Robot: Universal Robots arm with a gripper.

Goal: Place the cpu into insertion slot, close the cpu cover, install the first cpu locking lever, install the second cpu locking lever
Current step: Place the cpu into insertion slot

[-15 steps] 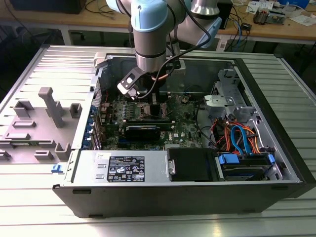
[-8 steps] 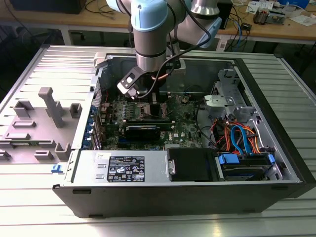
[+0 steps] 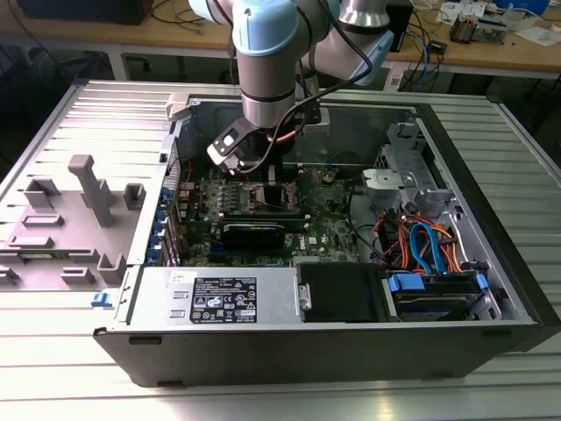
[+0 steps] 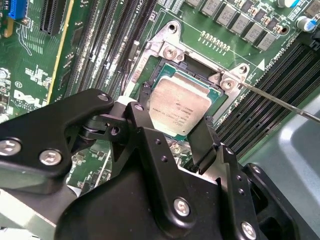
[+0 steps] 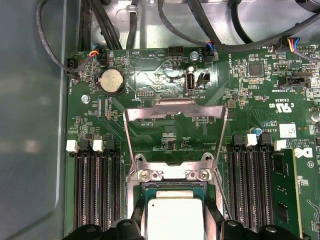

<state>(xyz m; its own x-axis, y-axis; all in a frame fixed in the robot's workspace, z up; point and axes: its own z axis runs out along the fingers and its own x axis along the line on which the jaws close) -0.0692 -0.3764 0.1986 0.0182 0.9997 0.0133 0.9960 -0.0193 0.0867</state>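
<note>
one cpu (image 4: 177,105), one coin battery (image 5: 111,81)

light: bright overhead | glare: table (image 3: 289,399) | shadow: dim inside computer case (image 3: 351,346)

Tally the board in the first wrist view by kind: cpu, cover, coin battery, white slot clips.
cpu: 1
cover: 1
coin battery: 1
white clips: 4
Total: 7
</note>
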